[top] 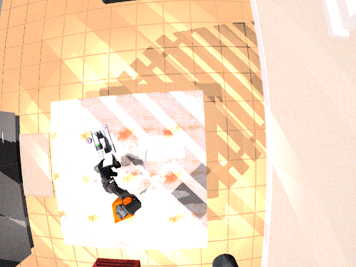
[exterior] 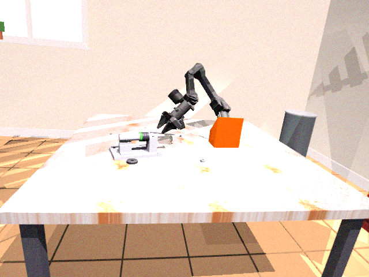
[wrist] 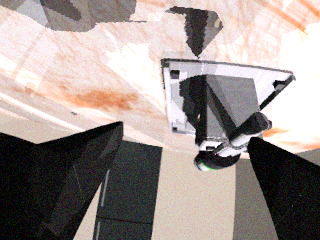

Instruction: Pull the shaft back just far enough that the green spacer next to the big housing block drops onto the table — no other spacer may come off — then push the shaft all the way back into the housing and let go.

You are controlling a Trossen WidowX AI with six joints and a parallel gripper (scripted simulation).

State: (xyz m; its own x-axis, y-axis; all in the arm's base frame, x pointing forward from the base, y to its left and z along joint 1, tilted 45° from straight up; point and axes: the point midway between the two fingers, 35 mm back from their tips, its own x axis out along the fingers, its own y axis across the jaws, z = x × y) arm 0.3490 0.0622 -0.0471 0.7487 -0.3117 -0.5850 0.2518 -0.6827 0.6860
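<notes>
A grey fixture stands on the left half of the table. It carries a horizontal shaft with a pale sleeve, a green spacer and a dark ring beside the housing block. In the wrist view the shaft's round end with a sliver of the green spacer hangs below the fixture. My gripper is open and empty. It points down at the shaft's thin free end, a little above it and not touching.
A dark washer lies on the table in front of the fixture, and a small ring lies further right. An orange block stands at the arm's base. A grey bin stands beyond the table's right edge.
</notes>
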